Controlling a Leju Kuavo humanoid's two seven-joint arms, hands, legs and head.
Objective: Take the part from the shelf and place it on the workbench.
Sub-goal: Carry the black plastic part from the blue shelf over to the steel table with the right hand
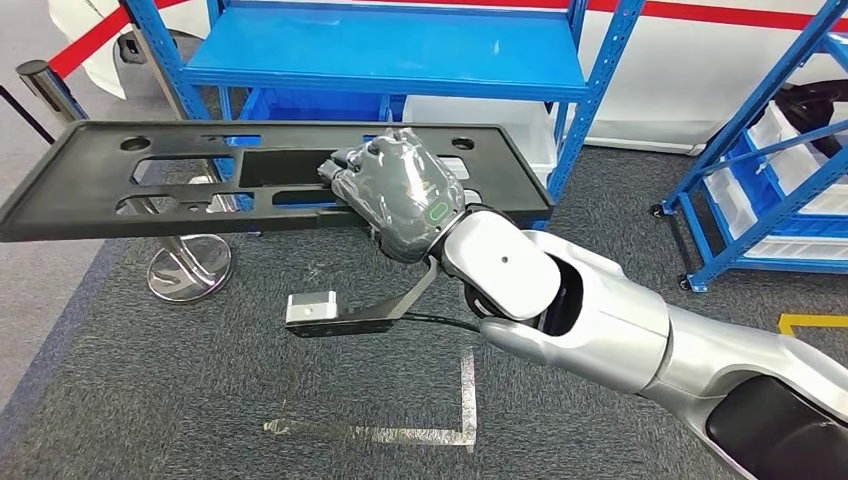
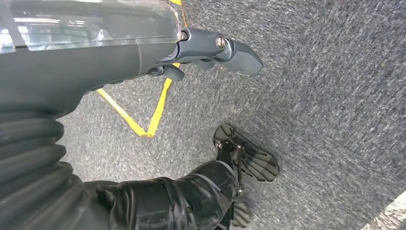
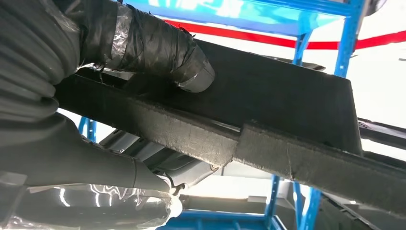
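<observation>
Right arm (image 1: 620, 325) comes in from lower right, silver forearm angled up-left, wrist bent so the back of the right hand (image 1: 398, 195) faces the head camera. Wrist camera bracket (image 1: 335, 312) hangs below the wrist. Right hand grips the part (image 1: 130, 195), a long flat black panel with cutouts and round holes, at its near long edge, right of the panel's middle. Fingers go over the top and into a cutout; fingertips stick out left of the hand in head view. Right wrist view: taped dark thumb (image 3: 158, 48) pressed on the panel's (image 3: 287, 100) underside, fingers over the other side of the rough foam-like edge, so the edge is clamped between them. Panel is held up in the air, roughly level, its left end sticking far out, slightly tilted toward the camera.

Left hand (image 2: 210, 48) hangs low over grey carpet (image 2: 325, 96); it holds nothing, fingers loosely extended, mostly cut off by the grey cover, so how far apart they are is hard to make out. Yellow floor tape (image 2: 155, 108) below it.

Under the panel: silver tape corner (image 1: 440, 415) on the carpet, chrome stanchion base (image 1: 190, 265). Behind the panel: blue shelf (image 1: 390, 50), lower levels hidden by the panel. Second blue rack (image 1: 770, 170) at right, cut off by the frame.
</observation>
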